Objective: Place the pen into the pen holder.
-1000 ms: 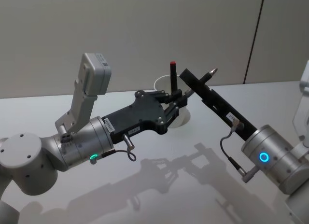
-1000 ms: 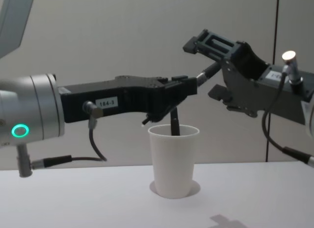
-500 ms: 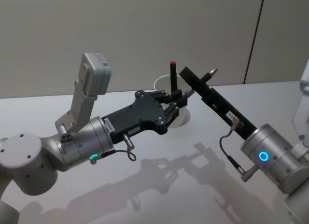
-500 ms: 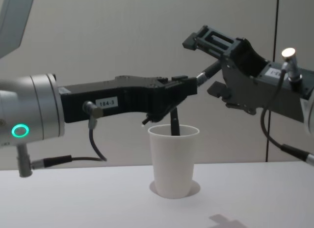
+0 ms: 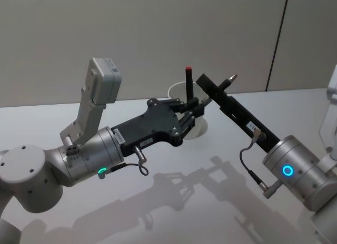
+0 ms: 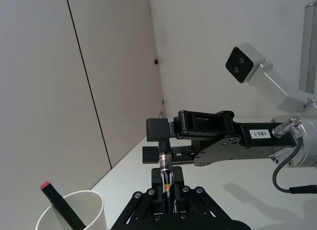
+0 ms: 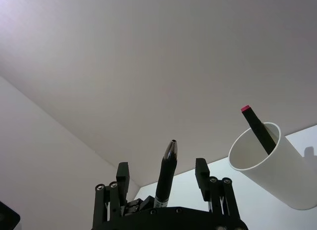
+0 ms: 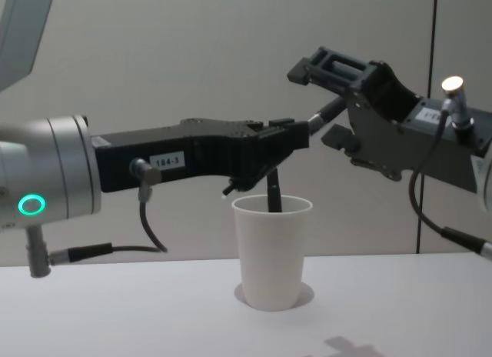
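Handover above the holder, read from the robot outward. Over the pale grey table (image 8: 115,311) the left gripper (image 5: 195,107) reaches forward, its fingers closed on the lower barrel of a slim black pen with a silver cone tip (image 7: 166,178). The grip is best judged in the left wrist view, where the barrel lies pinched along the finger line. The pen is thus in the air, not in the holder. Its long axis slants up and toward the robot's right, passing between the fingers of the right gripper (image 7: 161,168), which stand wide apart with a gap showing on each side of the barrel. Just below and beyond the left fingertips stands the tapered white paper cup (image 8: 271,249) that serves as pen holder, upright, with a black marker with a red end (image 5: 188,82) leaning inside it. The deciding relation — cup mouth below the held end, tip pointing up and away past the rim — suggests the right arm, its gripper now closing, must take the pen before it can go into the opening. Count: two grippers, two writing tools, one cup.
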`<state>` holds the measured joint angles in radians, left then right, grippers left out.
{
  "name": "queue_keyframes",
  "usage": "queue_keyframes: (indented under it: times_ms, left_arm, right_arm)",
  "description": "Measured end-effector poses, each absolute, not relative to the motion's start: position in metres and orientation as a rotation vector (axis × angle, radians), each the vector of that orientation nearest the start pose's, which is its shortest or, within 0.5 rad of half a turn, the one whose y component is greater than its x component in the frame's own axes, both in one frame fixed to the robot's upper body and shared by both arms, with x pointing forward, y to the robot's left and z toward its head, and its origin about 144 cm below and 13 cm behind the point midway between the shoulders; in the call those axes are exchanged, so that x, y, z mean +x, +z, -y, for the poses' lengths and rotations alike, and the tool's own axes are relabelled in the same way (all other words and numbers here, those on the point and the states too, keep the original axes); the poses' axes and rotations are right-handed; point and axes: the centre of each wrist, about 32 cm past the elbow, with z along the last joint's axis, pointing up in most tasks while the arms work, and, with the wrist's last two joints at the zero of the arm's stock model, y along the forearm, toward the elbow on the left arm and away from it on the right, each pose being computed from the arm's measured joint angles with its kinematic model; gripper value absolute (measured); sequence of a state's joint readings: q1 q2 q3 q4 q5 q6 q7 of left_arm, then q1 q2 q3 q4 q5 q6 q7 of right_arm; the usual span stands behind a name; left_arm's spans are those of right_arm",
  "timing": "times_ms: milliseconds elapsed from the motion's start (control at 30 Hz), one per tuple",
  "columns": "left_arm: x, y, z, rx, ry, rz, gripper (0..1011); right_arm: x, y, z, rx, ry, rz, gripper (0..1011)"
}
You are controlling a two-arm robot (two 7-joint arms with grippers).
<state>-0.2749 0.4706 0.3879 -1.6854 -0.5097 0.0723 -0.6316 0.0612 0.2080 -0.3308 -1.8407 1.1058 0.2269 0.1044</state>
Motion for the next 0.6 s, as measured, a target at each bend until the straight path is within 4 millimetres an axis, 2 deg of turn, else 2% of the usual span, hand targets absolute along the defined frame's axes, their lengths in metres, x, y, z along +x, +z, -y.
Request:
queue_keyframes:
  times_ms: [233, 267, 367, 400, 500, 600]
  left_arm:
    - [0.5018, 1.2436, -0.2359, -0.046, 0.538, 0.109, 129]
    - [0.5018, 1.2436, -0.2359, -0.046, 0.538, 0.109, 129]
    - [0.5018, 1.2436, -0.2359, -0.046, 0.538, 0.109, 128]
    - [0.5018, 1.2436, -0.2359, -0.046, 0.538, 0.109, 129]
    - [0.5018, 1.2436, -0.2359, -0.046, 0.538, 0.109, 129]
    - [0.5017, 1.2436, -0.2359, -0.046, 0.538, 0.109, 129]
  right_arm:
    - [0.4461, 1.2282, 0.1679, 0.55, -0.805, -0.687, 683]
    - [0.4461, 1.2283, 0.168, 0.55, -0.805, -0.687, 625]
    - [0.4461, 1.2283, 0.168, 0.55, -0.805, -0.687, 564]
    - [0.4461, 1.2283, 0.168, 0.55, -0.805, -0.687, 504]
    - [0.4461, 1.2283, 0.1681, 0.55, -0.805, -0.687, 446]
    - [0.4461, 1.2283, 0.1681, 0.55, -0.805, -0.687, 301]
